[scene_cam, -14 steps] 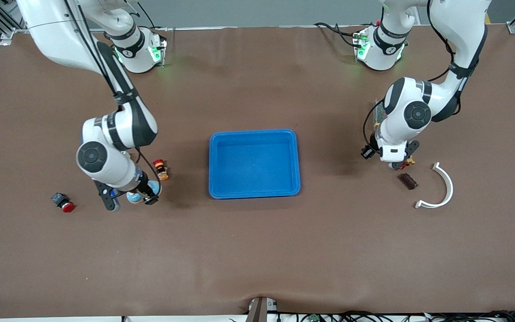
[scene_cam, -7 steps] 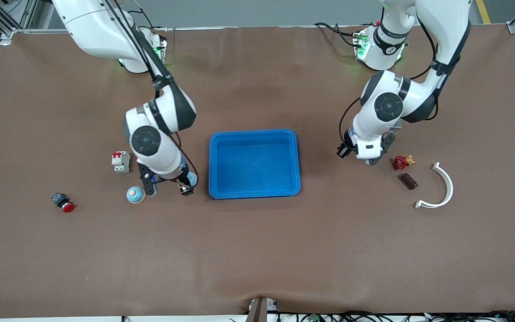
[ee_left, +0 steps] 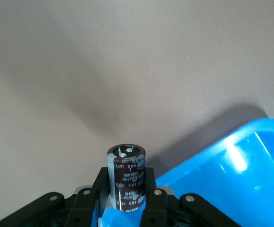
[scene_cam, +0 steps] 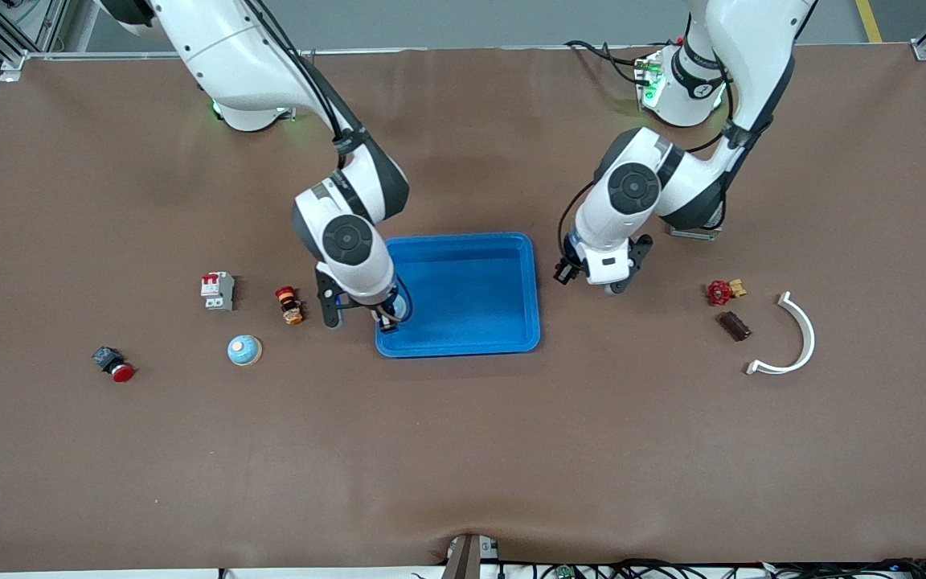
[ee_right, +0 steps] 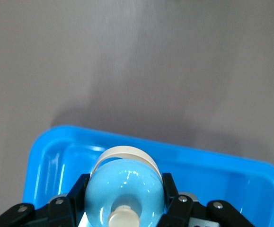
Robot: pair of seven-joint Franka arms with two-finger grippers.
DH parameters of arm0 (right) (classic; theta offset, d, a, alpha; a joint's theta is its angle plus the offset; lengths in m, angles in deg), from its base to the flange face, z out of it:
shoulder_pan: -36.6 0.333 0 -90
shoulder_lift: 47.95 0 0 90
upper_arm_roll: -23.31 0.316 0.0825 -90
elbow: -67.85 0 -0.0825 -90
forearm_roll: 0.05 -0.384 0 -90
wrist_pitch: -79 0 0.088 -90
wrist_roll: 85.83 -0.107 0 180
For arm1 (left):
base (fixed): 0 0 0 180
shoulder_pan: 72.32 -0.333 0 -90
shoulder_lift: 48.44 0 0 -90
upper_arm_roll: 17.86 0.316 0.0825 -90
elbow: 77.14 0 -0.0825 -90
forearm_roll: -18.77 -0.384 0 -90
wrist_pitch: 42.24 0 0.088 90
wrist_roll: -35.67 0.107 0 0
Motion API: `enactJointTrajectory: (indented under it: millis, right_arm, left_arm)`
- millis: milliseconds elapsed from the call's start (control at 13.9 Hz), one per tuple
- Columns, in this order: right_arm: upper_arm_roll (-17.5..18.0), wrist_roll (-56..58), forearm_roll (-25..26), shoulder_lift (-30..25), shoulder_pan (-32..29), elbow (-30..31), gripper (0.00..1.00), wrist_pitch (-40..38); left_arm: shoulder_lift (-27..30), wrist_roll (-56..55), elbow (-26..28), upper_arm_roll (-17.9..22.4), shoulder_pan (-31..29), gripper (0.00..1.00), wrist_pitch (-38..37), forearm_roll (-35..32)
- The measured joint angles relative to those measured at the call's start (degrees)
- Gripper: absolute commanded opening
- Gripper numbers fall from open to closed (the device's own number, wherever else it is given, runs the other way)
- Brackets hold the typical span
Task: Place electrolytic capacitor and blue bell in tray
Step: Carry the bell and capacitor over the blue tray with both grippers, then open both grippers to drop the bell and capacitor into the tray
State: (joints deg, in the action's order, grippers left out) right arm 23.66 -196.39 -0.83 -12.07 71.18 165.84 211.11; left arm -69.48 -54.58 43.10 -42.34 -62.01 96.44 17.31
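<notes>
The right gripper is clamped on the blue bell, which sits squarely between its two black fingers with its pale knob facing the wrist camera. It hangs over the tray, just inside the corner of the tray nearest the front camera at the right arm's end; in the front view the right gripper shows a sliver of the blue bell over the tray floor.

The left gripper is closed on the electrolytic capacitor, a dark brown cylinder standing upright between the jaws with its top end clear above them. It is over bare table just beside the tray rim, at the tray's edge toward the left arm's end; the left gripper is seen there in the front view.

On the table toward the right arm's end lie a second blue bell, a small orange part, a white breaker and a red button. Toward the left arm's end lie a red valve, a brown block and a white curved piece.
</notes>
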Motion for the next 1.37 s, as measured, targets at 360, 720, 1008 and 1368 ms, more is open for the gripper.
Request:
enactJointTrajectory:
  millis: [360,720,1008,1368]
  right_arm:
    - [-0.03,-1.31,0.00,2.86,1.44,-2.76,0.00,0.44]
    - [-0.06,-2.74,0.00,5.18,1.55,-3.40,0.00,3.47]
    - [-0.09,-2.77,0.01,6.77,1.55,-4.71,0.01,3.57]
    - [-0.09,-2.27,2.19,6.90,1.58,-4.90,1.00,3.57]
  left_arm:
    - [-3.91,-5.07,-4.39,-0.03,3.28,0.00,0.00,0.00]
    - [-8.02,-7.93,-8.29,-0.03,5.36,0.00,0.00,0.00]
    - [-10.36,-9.90,-10.25,-0.03,6.73,0.00,0.00,0.00]
    - [-13.40,-11.09,-11.91,-0.03,8.20,0.00,0.02,0.00]
